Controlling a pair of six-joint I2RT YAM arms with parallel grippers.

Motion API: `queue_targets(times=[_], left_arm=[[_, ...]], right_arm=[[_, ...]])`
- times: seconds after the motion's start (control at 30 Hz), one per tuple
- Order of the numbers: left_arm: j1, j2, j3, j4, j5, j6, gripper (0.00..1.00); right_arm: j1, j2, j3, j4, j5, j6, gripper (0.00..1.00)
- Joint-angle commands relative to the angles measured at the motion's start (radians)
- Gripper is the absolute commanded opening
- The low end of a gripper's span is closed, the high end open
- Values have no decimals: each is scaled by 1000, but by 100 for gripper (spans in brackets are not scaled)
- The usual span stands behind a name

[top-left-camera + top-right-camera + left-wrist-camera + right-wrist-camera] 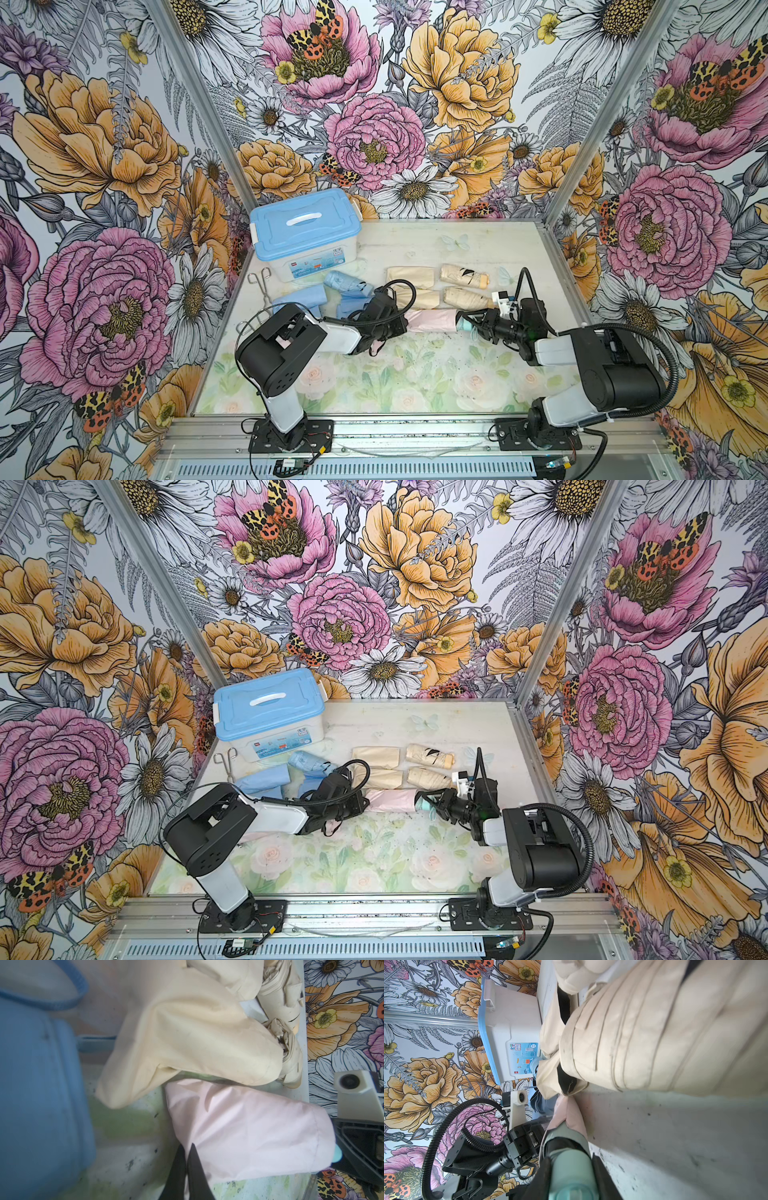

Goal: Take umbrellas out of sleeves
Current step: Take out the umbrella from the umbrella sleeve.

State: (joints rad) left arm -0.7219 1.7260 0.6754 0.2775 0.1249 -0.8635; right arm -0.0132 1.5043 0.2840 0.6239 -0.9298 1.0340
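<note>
2 cream umbrellas and, seemingly, 2 blue umbrellas are freed. The sleeved mint umbrella is clamped by the right gripper, its pink sleeve pinched by the left gripper.

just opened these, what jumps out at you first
The two arms meet mid-table at a pink sleeve: the left fingers pinch one end, and the right fingers clamp the mint-green handle poking out of the other. Behind it, cream umbrellas lie beside flat cream sleeves. A blue-lidded box sits at the back left, all inside loud floral walls.
</note>
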Motion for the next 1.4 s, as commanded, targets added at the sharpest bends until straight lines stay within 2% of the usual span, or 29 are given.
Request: queue_targets(times=[0.0,0.9,0.93,1.07,1.13,1.27,1.37], left_arm=[[21,-31,-28,-68,-24,21,7],[82,-131,-96,-98,-21,55,8],[78,-129,-93,-85,-7,58,11],[55,-122,-73,-21,45,50,42],[49,-119,-68,-6,50,38,50],[47,-85,-52,6,68,19,52],[42,-44,-39,32,92,1,48]], right_arm=[[-19,-50,11,-24,-17,-40,0],[-80,-120,17,-193,-17,-109,0],[-80,-119,22,-209,-15,-120,0],[-79,-112,24,-221,-14,-133,0],[-80,-108,27,-227,-12,-138,0],[-80,-104,30,-237,-13,-147,0],[-80,-104,32,-243,-13,-149,0]])
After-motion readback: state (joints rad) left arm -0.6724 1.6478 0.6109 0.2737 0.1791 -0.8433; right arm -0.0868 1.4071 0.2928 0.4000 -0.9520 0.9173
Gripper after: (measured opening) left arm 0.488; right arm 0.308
